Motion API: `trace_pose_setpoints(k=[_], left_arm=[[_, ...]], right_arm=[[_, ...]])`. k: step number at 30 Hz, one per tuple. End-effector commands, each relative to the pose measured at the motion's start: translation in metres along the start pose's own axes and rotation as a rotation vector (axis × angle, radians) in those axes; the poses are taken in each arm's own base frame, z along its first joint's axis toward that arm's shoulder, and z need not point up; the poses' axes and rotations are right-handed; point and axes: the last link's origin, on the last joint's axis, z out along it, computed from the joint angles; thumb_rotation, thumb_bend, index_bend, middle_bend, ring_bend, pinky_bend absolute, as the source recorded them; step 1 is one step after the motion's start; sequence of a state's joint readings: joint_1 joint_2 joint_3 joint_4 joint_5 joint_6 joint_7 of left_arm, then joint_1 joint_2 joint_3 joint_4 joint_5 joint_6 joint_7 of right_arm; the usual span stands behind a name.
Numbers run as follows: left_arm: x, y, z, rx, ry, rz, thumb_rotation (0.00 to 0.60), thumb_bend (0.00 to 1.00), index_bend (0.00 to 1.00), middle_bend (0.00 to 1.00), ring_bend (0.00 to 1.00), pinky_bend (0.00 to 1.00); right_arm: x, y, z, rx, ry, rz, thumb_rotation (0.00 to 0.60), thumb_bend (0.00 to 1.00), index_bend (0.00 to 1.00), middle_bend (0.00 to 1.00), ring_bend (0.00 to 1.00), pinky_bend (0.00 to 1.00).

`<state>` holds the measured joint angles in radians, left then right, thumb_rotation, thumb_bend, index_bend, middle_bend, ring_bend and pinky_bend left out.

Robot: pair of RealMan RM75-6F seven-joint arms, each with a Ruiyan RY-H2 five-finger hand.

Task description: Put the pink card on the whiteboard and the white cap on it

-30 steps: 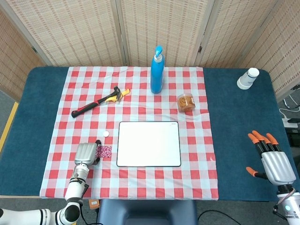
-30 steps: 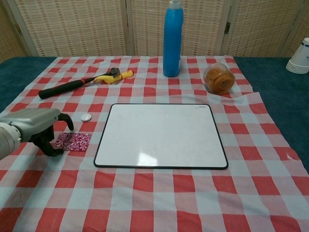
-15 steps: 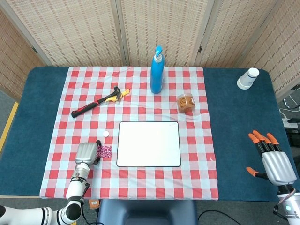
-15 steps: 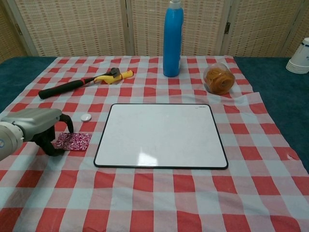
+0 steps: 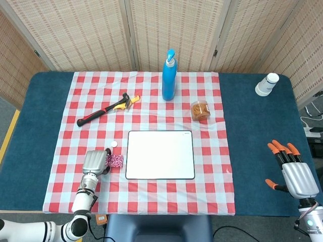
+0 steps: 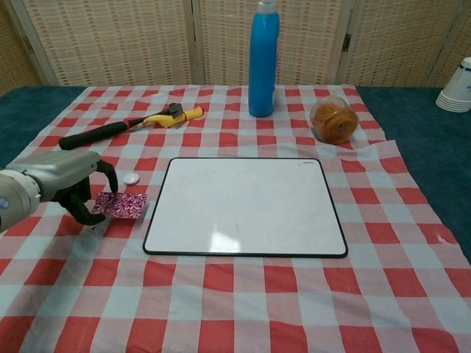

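- So, my left hand is pinching the pink card by its left edge, fingers curled over it. The card looks tipped up a bit off the cloth, sitting just left of the whiteboard and not on it yet.
- My guess is the card is thin, light and a bit floppy, so an edge pinch is really the only way to hold it. Squeeze too loosely and I reckon it slides out; it will probably flap if I swing it fast.
- The white cap is lying on the checked cloth just behind the card, close to the board's far-left corner. Tiny, hard and round, I'd say: likely to skitter or roll, so it should want a fingertip pinch across its rim.
- My right hand is way off on the blue bench, fingers spread, holding nothing.
- Writing-wise: there's a small mark at the whiteboard's top right corner, too small to read. The card's pattern is just pink-and-white squiggles, no text I can make out.
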<state>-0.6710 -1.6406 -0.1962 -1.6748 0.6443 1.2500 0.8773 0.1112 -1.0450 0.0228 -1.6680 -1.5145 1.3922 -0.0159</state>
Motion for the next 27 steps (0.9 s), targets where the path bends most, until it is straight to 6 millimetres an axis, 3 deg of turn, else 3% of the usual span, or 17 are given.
trace_pose_setpoints(k=[1,6,15,27], left_arm=[[0.017,0.019,0.000,-0.034,0.032,0.009,0.600,0.32,0.37,1.00,1.00,1.00],[0.027,0.063,0.003,-0.082,0.040,0.015,0.600,0.32,0.36,1.00,1.00,1.00],[0.025,0.135,0.020,-0.111,0.078,0.048,0.600,0.32,0.36,1.00,1.00,1.00],[0.017,0.169,0.032,-0.100,0.099,0.007,0.600,0.32,0.36,1.00,1.00,1.00]], right_arm=[[0.000,0.000,0.000,0.001,0.000,0.000,0.600,0.07,0.00,0.00,0.00,0.00],[0.001,0.001,0.000,-0.005,0.002,0.004,0.600,0.07,0.00,0.00,0.00,0.00],[0.005,0.004,-0.001,-0.004,0.013,0.020,0.600,0.07,0.00,0.00,0.00,0.00],[0.008,0.008,0.000,-0.004,0.008,0.039,0.600,0.07,0.00,0.00,0.00,0.00]])
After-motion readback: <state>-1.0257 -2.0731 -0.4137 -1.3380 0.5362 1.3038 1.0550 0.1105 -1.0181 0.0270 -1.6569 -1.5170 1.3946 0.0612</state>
